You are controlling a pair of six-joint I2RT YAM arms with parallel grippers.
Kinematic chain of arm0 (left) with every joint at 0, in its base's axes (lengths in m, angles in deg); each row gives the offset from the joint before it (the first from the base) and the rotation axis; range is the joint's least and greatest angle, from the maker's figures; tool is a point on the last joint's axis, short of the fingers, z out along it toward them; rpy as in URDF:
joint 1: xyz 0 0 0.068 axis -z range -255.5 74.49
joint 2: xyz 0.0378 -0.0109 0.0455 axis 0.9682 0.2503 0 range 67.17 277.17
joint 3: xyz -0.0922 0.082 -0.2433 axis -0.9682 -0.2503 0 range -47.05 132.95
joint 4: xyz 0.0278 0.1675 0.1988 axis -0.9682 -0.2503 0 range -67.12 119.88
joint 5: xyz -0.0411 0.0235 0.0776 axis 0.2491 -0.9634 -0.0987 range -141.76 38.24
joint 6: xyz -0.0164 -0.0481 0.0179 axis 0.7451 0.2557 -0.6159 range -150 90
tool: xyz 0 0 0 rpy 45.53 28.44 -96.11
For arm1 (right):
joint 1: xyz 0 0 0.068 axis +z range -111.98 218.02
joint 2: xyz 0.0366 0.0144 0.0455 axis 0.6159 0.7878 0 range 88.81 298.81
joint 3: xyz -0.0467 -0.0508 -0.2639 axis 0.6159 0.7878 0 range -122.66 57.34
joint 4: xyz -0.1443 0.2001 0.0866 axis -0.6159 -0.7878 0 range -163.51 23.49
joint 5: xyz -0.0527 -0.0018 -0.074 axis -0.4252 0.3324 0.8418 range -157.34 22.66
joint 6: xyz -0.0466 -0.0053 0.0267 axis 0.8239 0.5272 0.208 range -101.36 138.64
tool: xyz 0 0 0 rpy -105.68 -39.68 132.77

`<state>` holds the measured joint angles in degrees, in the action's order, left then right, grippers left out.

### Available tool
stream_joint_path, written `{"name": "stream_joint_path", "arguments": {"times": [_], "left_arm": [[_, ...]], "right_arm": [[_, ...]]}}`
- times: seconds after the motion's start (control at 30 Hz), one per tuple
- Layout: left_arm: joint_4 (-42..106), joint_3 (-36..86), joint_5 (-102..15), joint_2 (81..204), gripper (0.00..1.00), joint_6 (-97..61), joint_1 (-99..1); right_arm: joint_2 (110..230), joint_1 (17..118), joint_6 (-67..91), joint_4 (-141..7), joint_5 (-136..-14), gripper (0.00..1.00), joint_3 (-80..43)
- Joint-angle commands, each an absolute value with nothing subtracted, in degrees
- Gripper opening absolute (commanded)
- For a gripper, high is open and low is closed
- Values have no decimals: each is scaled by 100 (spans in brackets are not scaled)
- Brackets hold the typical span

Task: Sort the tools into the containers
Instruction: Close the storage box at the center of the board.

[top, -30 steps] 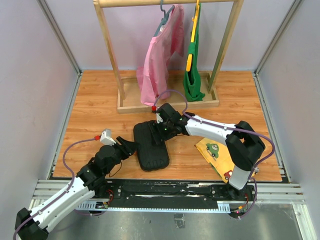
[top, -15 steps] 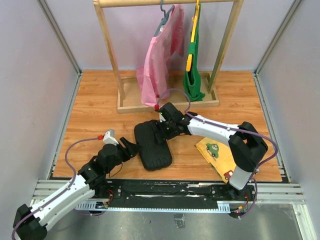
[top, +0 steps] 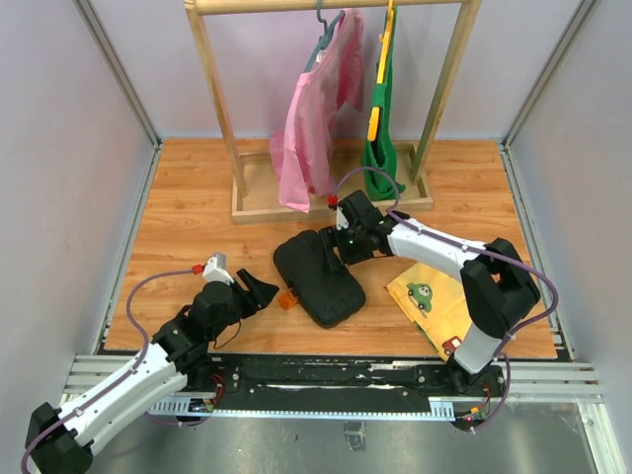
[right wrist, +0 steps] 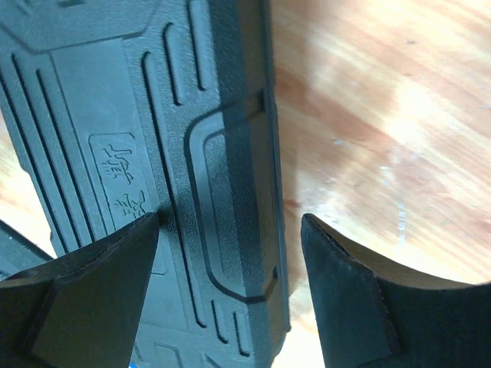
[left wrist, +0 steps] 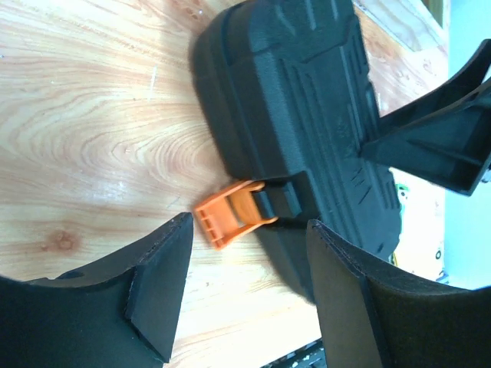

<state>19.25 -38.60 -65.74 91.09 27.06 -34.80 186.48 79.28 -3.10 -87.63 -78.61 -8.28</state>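
The black tool case lies closed on the wooden bench, its orange latch sticking out from its near-left edge. The left end effector hovers just left of the case, its 2 fingers apart, the latch just ahead of the gap and untouched. The right end effector sits at the case's far end, fingers spread across the case's edge, 1 over the ribbed lid and 1 over bare wood beside it.
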Motion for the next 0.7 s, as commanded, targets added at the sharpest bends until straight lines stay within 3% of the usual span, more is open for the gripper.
{"name": "stream_joint_path", "arguments": {"times": [0.0,0.5,0.67], "left_arm": [[1749,-3679,-6652,9249,66,2668,-3455],[2716,-3513,-5993,10296,71,1257,-3380],[2638,-2950,-7077,11185,76,665,-2341]], "right_arm": [[18806,7366,291,-9631,-6765,73,-488],[16819,7313,625,-8894,-7341,75,159],[16555,7317,527,-8783,-7382,75,408]]}}
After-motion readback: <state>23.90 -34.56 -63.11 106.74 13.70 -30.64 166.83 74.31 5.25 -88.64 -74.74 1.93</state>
